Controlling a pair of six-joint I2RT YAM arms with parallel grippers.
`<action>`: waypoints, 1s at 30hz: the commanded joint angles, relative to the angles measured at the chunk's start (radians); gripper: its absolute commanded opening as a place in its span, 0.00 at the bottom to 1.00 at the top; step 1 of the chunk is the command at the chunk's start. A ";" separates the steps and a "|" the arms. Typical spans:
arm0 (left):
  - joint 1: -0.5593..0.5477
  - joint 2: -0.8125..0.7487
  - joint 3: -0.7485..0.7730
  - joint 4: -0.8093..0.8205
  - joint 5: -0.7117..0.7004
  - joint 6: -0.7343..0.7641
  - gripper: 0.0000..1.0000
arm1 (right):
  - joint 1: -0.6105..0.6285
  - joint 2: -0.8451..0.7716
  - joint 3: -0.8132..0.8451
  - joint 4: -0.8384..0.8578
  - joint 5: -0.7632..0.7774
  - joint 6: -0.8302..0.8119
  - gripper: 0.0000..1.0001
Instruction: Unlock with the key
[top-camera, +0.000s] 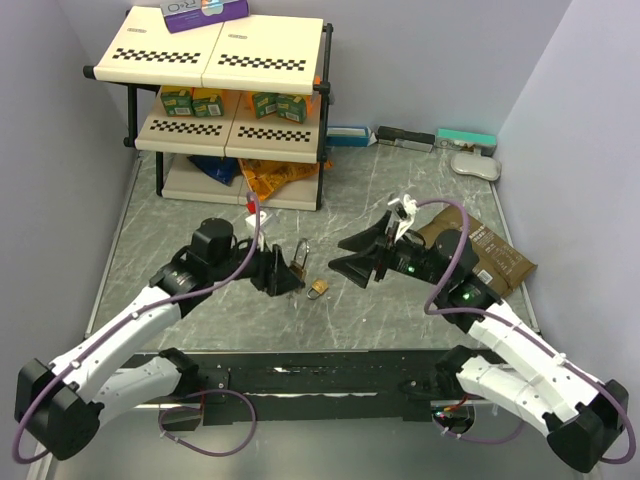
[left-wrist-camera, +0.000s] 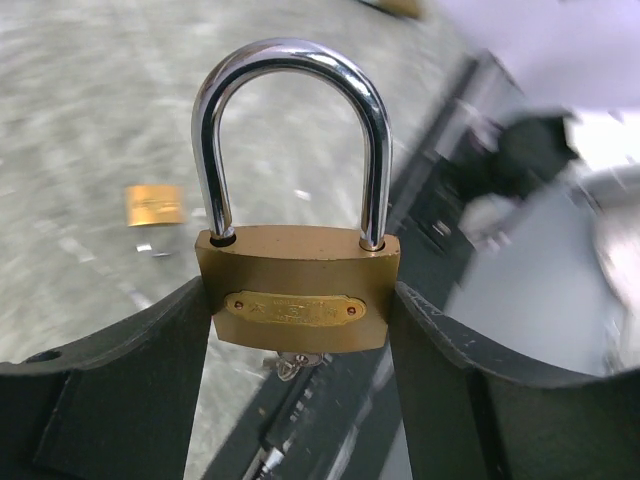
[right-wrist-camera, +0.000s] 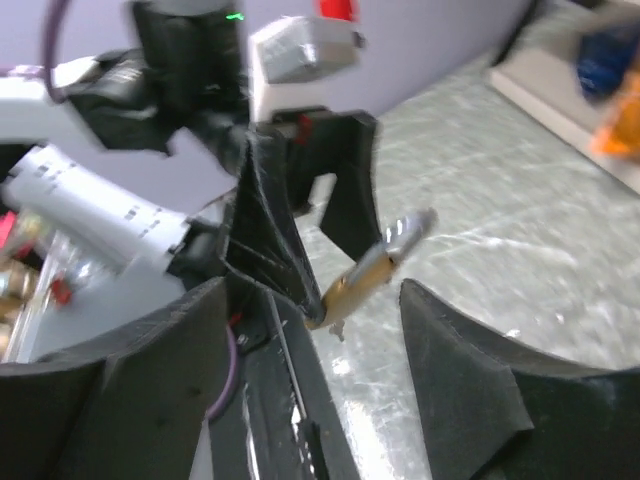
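Observation:
My left gripper (top-camera: 284, 272) is shut on the larger brass padlock (top-camera: 297, 262) and holds it upright by the sides of its body (left-wrist-camera: 298, 290). Its steel shackle (left-wrist-camera: 290, 120) sits with both legs in the body. The key (left-wrist-camera: 289, 366) is a tiny metal speck sticking out under the padlock's bottom; it also shows in the right wrist view (right-wrist-camera: 337, 326). My right gripper (top-camera: 346, 256) is open and empty, just right of the padlock (right-wrist-camera: 362, 282) and pointing at it, apart from it. The smaller brass padlock (top-camera: 318, 288) lies on the table below and between the grippers.
A three-tier shelf rack (top-camera: 225, 95) with small boxes stands at the back left. A brown package (top-camera: 497, 258) lies at the right behind my right arm. Flat boxes (top-camera: 405, 137) line the back wall. A black rail (top-camera: 320, 372) runs along the near edge.

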 joint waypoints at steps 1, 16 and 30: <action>0.009 -0.059 -0.001 0.064 0.261 0.111 0.01 | -0.002 0.045 0.147 -0.074 -0.226 -0.100 0.87; 0.017 -0.033 -0.013 0.099 0.537 0.108 0.01 | 0.095 0.195 0.260 -0.116 -0.397 -0.178 0.90; 0.017 -0.029 -0.018 0.113 0.581 0.103 0.01 | 0.137 0.258 0.276 -0.160 -0.403 -0.242 0.89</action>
